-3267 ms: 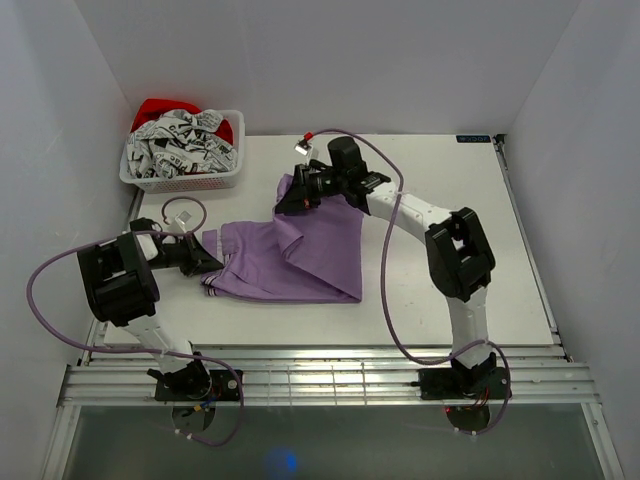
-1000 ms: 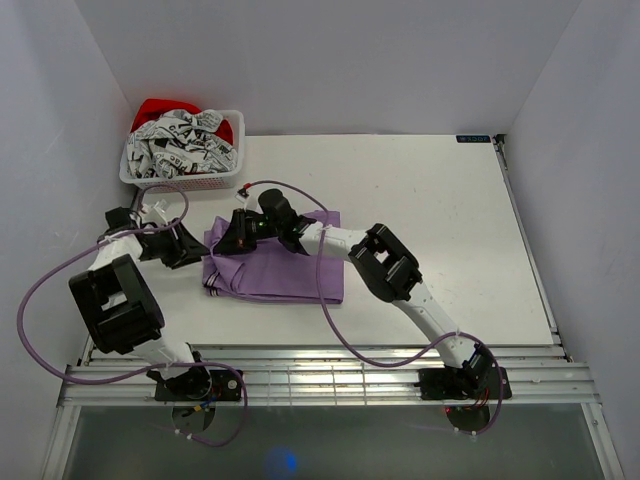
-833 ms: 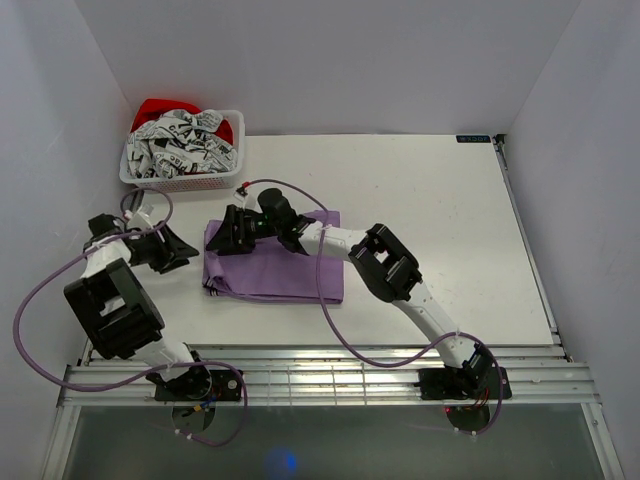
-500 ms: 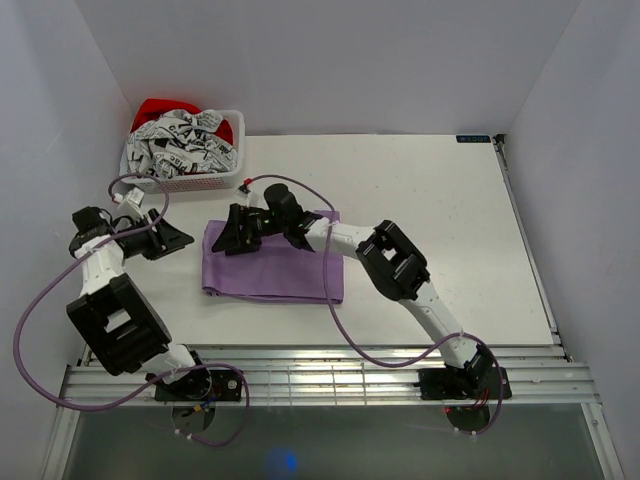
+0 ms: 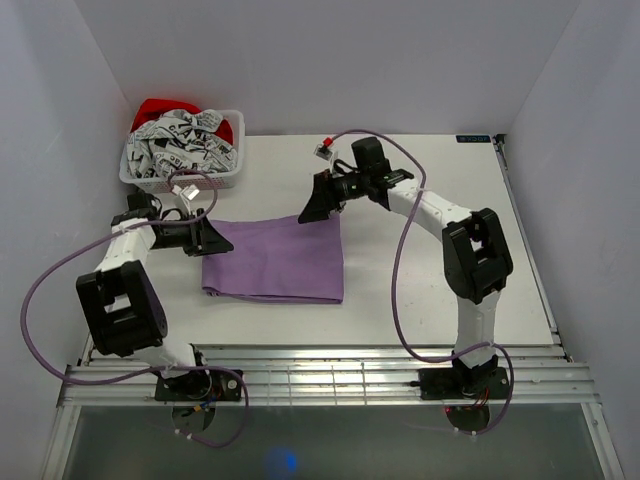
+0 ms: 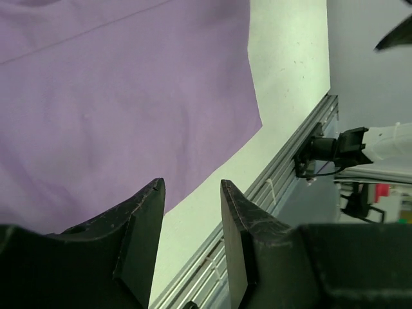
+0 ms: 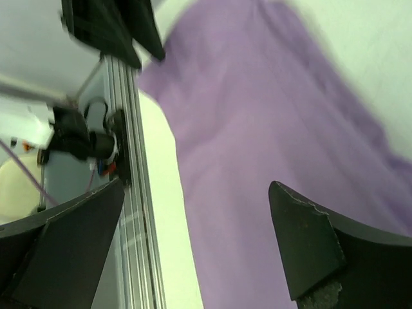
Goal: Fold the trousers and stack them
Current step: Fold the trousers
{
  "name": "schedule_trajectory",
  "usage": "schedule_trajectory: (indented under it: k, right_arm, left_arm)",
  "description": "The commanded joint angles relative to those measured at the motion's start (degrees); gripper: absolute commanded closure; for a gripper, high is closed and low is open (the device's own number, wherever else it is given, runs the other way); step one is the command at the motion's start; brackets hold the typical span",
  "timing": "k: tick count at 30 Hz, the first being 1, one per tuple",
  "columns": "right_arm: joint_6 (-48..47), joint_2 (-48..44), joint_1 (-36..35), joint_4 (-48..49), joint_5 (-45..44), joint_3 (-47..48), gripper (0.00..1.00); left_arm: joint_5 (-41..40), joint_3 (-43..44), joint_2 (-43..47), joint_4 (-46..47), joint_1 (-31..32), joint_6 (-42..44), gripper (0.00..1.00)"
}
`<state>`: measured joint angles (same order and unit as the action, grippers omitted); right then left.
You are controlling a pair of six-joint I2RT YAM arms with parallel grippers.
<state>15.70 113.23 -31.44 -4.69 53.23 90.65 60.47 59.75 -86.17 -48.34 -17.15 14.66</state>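
The trousers point(image 5: 275, 258) lie folded into a flat rectangle on the tabletop point(image 5: 440, 230), just on the near side of the laundry basket point(image 5: 150, 178). The left gripper point(image 5: 218, 240) hovers just near of the basket, released and empty. The right gripper point(image 5: 308, 208), well right of the basket, gapes wide, holding nothing.

One pair of purple trousers point(image 5: 275, 260) lies on the single table point(image 5: 430, 170). One white basket point(image 5: 180, 180) stands at the far left, holding one grey patterned heap point(image 5: 185, 145) and one red cloth point(image 5: 160, 108). There are two grippers: the left gripper point(image 5: 222, 240) and the right gripper point(image 5: 312, 200).
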Motion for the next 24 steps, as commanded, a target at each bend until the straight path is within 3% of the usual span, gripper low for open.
schedule_trajectory:
  k: [1,7,13,16,20,24]
  right_arm:
    - [-15.4,1.2,-2.2,-15.1,7.6,-3.4,0.03]
    - [-18.8,1.0,-4.1,-16.8,14.1,-8.6,0.00]
    - [-13.5,2.4,-5.6,-12.0,11.1,-16.3,0.00]
    - [-14.0,4.6,-5.5,-12.6,9.3,-18.2,0.04]
    - [-12.8,2.4,-5.5,-11.8,10.4,-18.5,0.06]
    - [-7.4,-1.5,-5.7,-7.8,12.9,-17.9,0.06]
  left_arm:
    - [1.2,-1.0,-5.9,0.2,-1.5,-2.0,0.50]
    - [0.3,-1.8,-15.1,1.0,-8.7,-3.2,0.50]
    - [3.1,-1.3,-22.1,1.4,-12.2,-3.6,0.49]
    - [7.0,1.2,-22.0,-3.3,-12.3,2.6,0.49]
    - [11.2,6.3,-19.7,-20.0,-12.3,16.5,0.48]
    - [9.6,8.6,-16.0,-24.3,-12.3,20.3,0.48]
